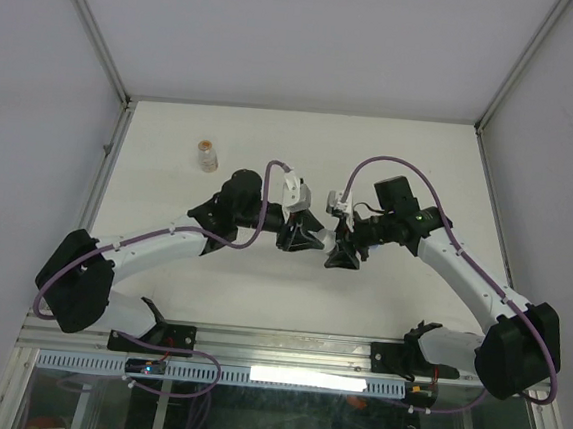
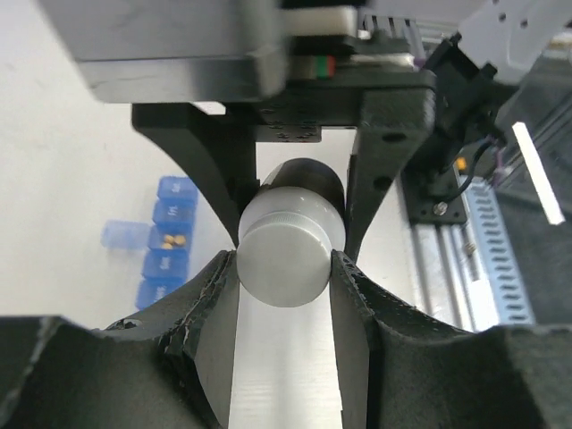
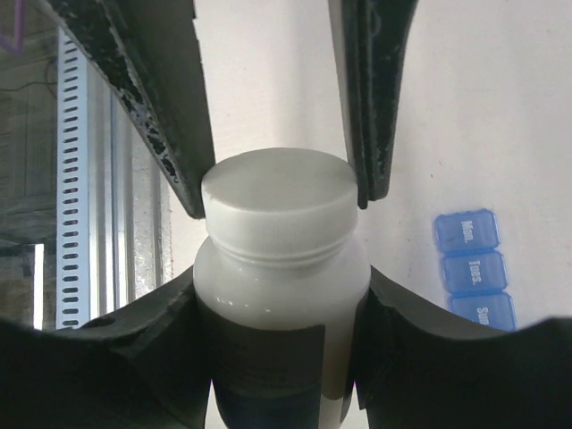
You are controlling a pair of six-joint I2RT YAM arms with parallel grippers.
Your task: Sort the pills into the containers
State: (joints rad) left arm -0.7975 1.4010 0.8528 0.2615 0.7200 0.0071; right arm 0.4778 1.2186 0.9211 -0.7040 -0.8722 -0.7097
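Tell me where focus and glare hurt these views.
Top external: evenly lit, with one blown-out bright strip along the bottom. Left wrist: the left gripper is blurred in the foreground, while the cap of the white bottle and the blue pill organiser are sharper. Right wrist: the right gripper is blurred at the bottom, and the organiser's day labels are legible.

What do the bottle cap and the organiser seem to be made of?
Cap: probably white opaque plastic, matte, with a smooth edge. Organiser: blue translucent plastic, fairly glossy; the open lid looks see-through, and tan pills lie inside.
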